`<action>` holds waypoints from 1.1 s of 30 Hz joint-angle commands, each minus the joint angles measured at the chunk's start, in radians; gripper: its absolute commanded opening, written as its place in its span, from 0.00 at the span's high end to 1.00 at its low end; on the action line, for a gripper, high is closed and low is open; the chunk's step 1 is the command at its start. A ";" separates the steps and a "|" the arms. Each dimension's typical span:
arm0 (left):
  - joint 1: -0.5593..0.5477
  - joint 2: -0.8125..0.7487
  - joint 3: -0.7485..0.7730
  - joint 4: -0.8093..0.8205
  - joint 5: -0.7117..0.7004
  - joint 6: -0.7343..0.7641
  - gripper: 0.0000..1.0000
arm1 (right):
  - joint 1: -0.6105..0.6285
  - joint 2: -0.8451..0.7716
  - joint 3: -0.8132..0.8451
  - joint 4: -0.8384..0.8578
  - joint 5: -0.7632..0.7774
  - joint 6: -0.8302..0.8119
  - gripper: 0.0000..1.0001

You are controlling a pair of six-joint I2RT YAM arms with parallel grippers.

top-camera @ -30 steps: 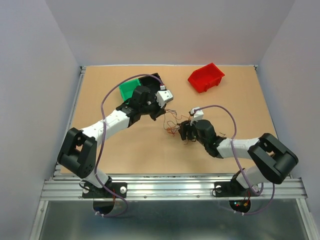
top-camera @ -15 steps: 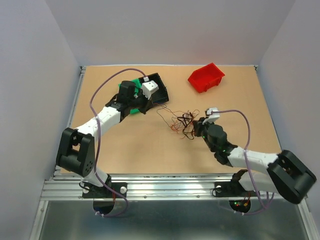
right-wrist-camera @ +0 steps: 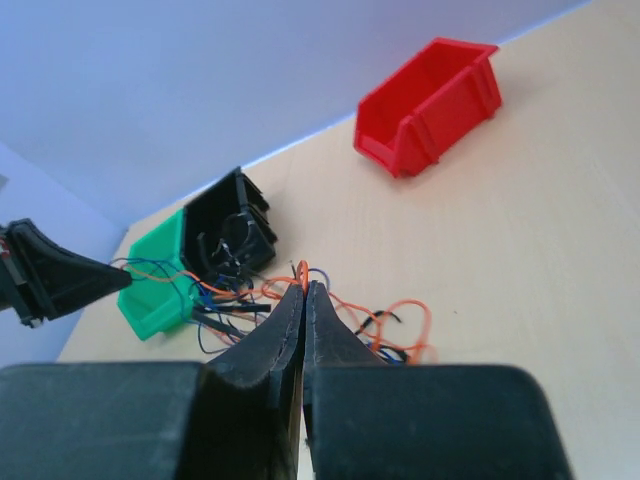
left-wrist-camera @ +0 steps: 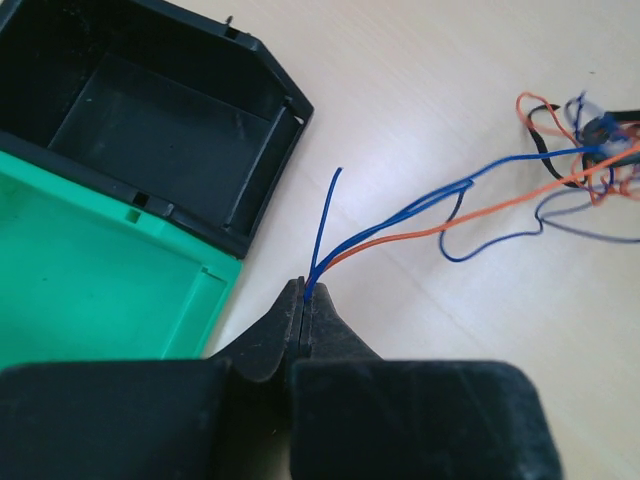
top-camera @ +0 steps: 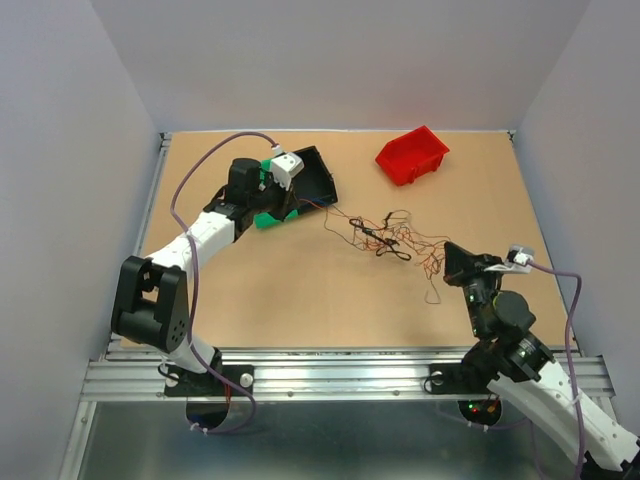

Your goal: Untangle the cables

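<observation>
The cables are thin black, orange and blue wires, stretched in a line across the table with a knot in the middle. My left gripper holds their left end beside the bins. In the left wrist view it is shut on a blue and an orange wire, and the knot lies far right. At the near right, my right gripper holds the other end. Its wrist view shows it shut on an orange wire, with more loose loops on the table past it.
A black bin and a green bin sit together at the back left, right by my left gripper. They also show in the left wrist view, black bin and green bin. A red bin stands at the back right.
My right gripper has shut on the wires and pulled back toward the near right. My left gripper drew back toward the bins. The bundle went from a clump to a stretched line.
</observation>
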 commanded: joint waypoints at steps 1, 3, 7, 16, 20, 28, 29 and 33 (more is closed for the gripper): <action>0.030 -0.040 0.026 0.063 -0.068 -0.041 1.00 | -0.003 -0.050 0.013 -0.192 0.096 0.075 0.99; 0.052 -0.060 0.008 0.083 -0.071 -0.059 1.00 | -0.003 -0.042 0.013 -0.194 0.132 0.084 1.00; 0.082 -0.161 -0.043 0.155 -0.048 -0.084 1.00 | -0.005 0.005 0.024 -0.201 0.174 0.110 1.00; 0.075 -0.363 -0.166 0.257 0.224 -0.042 1.00 | -0.005 0.031 0.018 -0.148 0.013 0.031 0.65; 0.032 -0.397 -0.183 0.246 0.298 -0.001 1.00 | -0.005 0.143 -0.002 0.004 -0.188 -0.106 0.42; -0.043 -0.442 -0.199 0.212 0.319 0.071 1.00 | -0.005 0.505 -0.010 0.436 -0.588 -0.221 0.22; -0.048 -0.450 -0.198 0.212 0.309 0.074 1.00 | -0.005 0.607 -0.002 0.487 -0.626 -0.238 0.21; -0.054 -0.460 -0.189 0.203 0.289 0.071 1.00 | -0.001 0.867 0.070 0.686 -0.771 -0.268 0.21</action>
